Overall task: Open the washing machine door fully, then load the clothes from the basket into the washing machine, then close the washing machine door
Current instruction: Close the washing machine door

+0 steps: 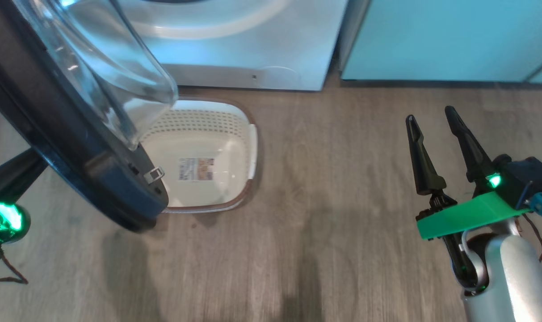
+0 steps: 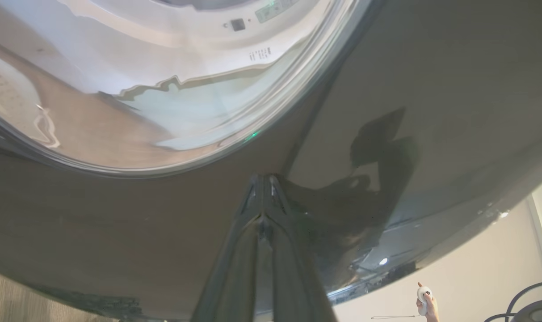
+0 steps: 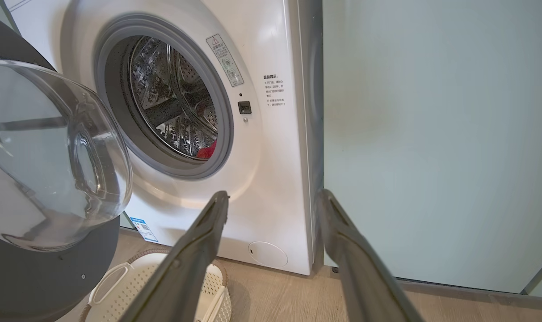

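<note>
Against the glossy black outer rim of the washing machine door [image 2: 431, 89], the left gripper [image 2: 264, 178] is pressing its tips, both fingers pinched flat together and meeting their own dark reflection. That wrist view is also catching, past the door's lower edge, a person's hand [image 2: 426, 300] holding a small white device. In the head view this gripper is peeking out as a dark wedge with a green light at the lower left, behind the door. The door's clear glass bowl is bulging from its inner side and hanging over part of the basket [image 1: 253, 147]. The basket is sitting on the wood floor [image 1: 342, 201] just in front of the washing machine [image 1: 235, 53], its bottom sticker [image 1: 195, 169] facing up.

Well apart to the right, the right gripper [image 1: 431, 117] is hovering above the floor with its fingers spread wide, gripping nothing. Its wrist view is looking between those fingers at the machine's front and giving what the head view is not: the round opening with the steel drum [image 3: 172, 98] behind it, and the clothes [image 3: 207, 151] lying as a red patch at the drum's lower edge. The door is standing partly swung out at that view's left, and the pale green cabinet [image 3: 431, 134] is standing just beside the machine.
</note>
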`<state>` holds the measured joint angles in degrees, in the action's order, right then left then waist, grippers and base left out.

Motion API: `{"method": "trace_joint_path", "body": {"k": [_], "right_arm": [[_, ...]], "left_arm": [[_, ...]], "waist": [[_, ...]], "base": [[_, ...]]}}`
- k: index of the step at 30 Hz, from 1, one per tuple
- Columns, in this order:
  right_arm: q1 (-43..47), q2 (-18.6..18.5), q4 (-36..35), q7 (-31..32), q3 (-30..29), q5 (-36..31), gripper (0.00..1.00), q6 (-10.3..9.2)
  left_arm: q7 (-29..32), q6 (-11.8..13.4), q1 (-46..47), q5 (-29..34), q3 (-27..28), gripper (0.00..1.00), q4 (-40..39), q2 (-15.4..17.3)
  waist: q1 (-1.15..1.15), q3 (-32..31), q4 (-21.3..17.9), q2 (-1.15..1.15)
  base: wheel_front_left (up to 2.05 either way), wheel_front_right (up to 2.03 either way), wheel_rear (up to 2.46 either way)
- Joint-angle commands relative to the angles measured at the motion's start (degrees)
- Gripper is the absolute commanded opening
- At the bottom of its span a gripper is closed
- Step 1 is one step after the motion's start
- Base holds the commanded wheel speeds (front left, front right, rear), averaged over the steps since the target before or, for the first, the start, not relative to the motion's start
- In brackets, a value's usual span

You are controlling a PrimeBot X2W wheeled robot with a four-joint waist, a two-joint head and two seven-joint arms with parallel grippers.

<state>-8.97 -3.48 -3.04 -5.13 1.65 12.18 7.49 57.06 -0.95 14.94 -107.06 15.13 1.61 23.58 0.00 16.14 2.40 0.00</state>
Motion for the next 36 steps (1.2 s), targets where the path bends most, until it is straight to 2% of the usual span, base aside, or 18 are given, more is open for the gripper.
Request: {"method": "trace_joint_path", "body": {"k": [1, 11, 20, 26, 36], "right_arm": [[-2.03, 0.57, -1.53, -0.92, 1.33, 0.85, 1.0, 0.0], [-2.41, 0.59, 0.97, -4.67, 1.77, 3.97, 1.0, 0.0], [-3.26, 0.59, 2.98, -7.3, 2.97, 6.22, 1.0, 0.0], [-4.02, 0.6, 4.28, -8.54, 4.2, 7.53, 1.0, 0.0], [-4.53, 0.6, 5.84, -9.62, 5.93, 9.34, 1.0, 0.0]], "left_arm": [[0.26, 0.35, 0.99, 0.22, 2.72, 0.0, -2.49, 2.72], [0.47, 3.07, 4.1, 0.37, 2.9, 0.0, -5.51, 4.58], [0.61, 5.93, 9.83, 0.59, 1.86, 0.0, -6.85, 6.31], [0.22, 7.63, 14.5, 0.97, 1.35, 0.0, -5.7, 7.53], [-2.57, 9.07, 22.8, 3.39, 0.25, 0.0, -0.31, 8.65]], "waist": [[0.0, 1.67, -3.21, 0.0], [0.0, 4.61, -11.36, 0.0], [0.0, 7.33, -16.69, 0.0], [0.0, 8.96, -20.06, 0.0], [0.0, 10.32, -24.45, 0.0]], "base": [[0.0, 0.0, 0.0], [0.0, 0.0, 0.0], [0.0, 0.0, 0.0], [0.0, 0.0, 0.0], [0.0, 0.0, 0.0]]}}
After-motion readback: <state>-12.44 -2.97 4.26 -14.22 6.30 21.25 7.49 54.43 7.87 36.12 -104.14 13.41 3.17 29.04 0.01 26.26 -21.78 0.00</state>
